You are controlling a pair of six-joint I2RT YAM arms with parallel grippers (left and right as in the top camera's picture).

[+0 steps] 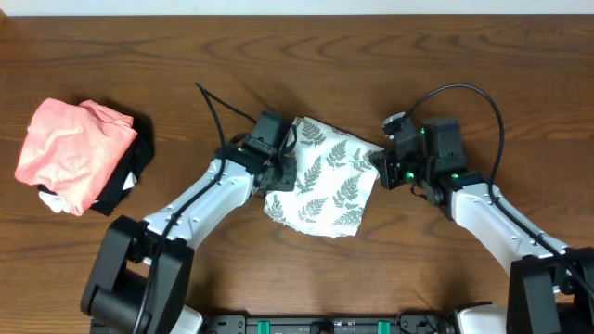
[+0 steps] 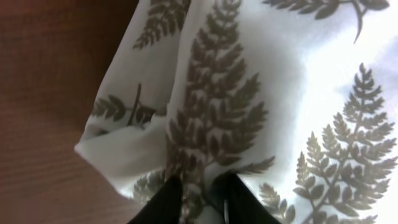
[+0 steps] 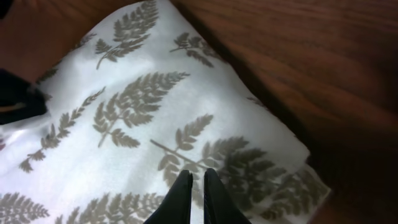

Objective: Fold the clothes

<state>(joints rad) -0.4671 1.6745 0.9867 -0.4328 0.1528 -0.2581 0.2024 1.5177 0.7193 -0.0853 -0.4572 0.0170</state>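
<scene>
We see the clothes (image 1: 325, 186) lying folded small in the middle of the brown tabletop (image 1: 186, 56). Our left pincer (image 2: 198, 186) is pinching the cloth at one side. Our right pincer (image 3: 194, 177) is squeezed tight on the cloth at the other side. A pink bundle (image 1: 70, 148) sits well apart, beyond the left pincer.
</scene>
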